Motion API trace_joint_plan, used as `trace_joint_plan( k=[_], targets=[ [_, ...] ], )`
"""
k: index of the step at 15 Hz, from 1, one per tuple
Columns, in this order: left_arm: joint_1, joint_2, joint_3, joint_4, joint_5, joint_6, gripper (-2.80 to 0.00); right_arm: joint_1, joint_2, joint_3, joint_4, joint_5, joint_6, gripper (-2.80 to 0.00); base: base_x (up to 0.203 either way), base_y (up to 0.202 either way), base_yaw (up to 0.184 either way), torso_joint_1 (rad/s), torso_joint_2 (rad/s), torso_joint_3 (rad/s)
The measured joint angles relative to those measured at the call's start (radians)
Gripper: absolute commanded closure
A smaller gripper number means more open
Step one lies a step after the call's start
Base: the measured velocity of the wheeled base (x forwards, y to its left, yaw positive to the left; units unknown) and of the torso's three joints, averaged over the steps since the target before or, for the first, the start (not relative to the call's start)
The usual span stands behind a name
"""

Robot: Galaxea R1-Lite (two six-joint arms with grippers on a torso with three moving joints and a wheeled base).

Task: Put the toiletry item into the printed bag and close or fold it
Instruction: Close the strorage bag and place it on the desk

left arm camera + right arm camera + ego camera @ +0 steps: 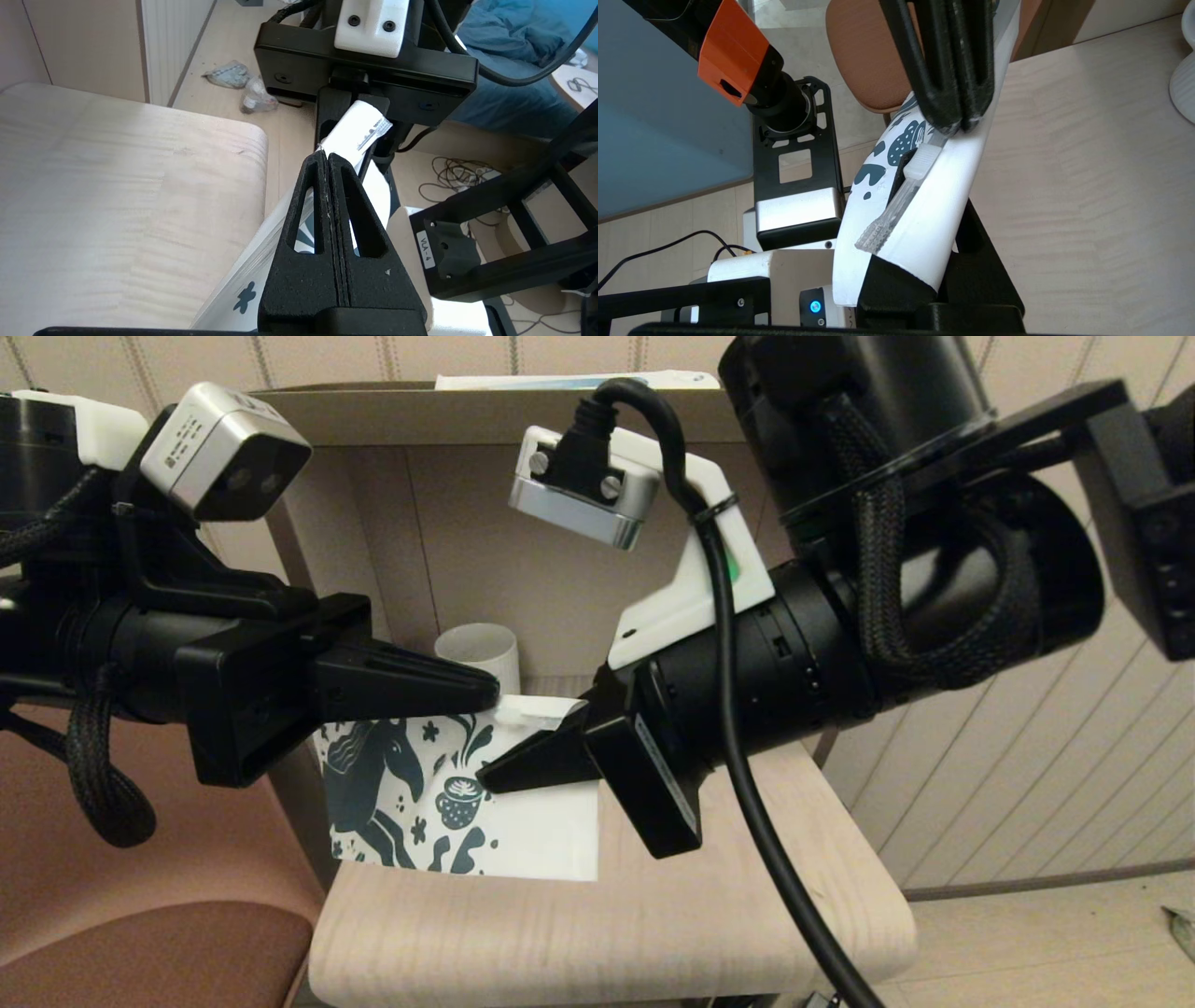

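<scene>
- While both arms meet over the pale wooden tabletop (616, 933), you are in the closing step: the flat white pouch printed with a dark teal horse, cup and leaf motifs (439, 803) hangs upright above the tabletop, and its clear zip strip is at its top edge.
- Your left gripper (490, 691) is clamped tight on the top edge of the pouch, holding it up; the left wrist view shows its two fingers pressed flat together with the pouch edge between them.
- Your right gripper (485, 777) is closed on the pouch, its tip right against the pouch's upper part, just beside the left gripper.
- The clear strip in the right wrist view is part of the pouch's closure.
- I cannot tell whether the toiletry item is already inside the pouch.
- Next, I judge, you need to finish closing the pouch, then fold the top over.
- A cream ribbed mug (481, 653) stands behind the pouch, apart from it.
</scene>
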Motion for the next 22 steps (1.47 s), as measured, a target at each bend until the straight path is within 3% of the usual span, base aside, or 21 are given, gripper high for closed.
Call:
trace_joint_plan(
  k=[6,12,13,22],
  targets=[
    [0.006,-0.010,-0.006,-0.003,0.001,-0.004,0.00,0.000,-0.001,0.010,-0.001,0.001,0.000,0.00,0.000,0.000,0.000,0.000,0.00,0.000],
    [0.006,-0.023,-0.027,-0.003,-0.002,-0.058,0.00,0.002,0.018,-0.003,-0.003,0.004,-0.001,0.00,0.000,0.000,0.000,0.000,0.00,0.000],
    [0.006,-0.025,-0.027,-0.003,-0.001,-0.063,-2.80,0.002,0.020,-0.004,-0.003,0.004,-0.001,0.00,0.000,0.000,0.000,0.000,0.00,0.000],
    [0.016,-0.031,-0.026,-0.003,-0.009,-0.063,-2.80,0.013,0.037,-0.031,-0.005,0.003,0.002,0.00,0.000,0.000,0.000,0.000,0.00,0.000]
  ],
)
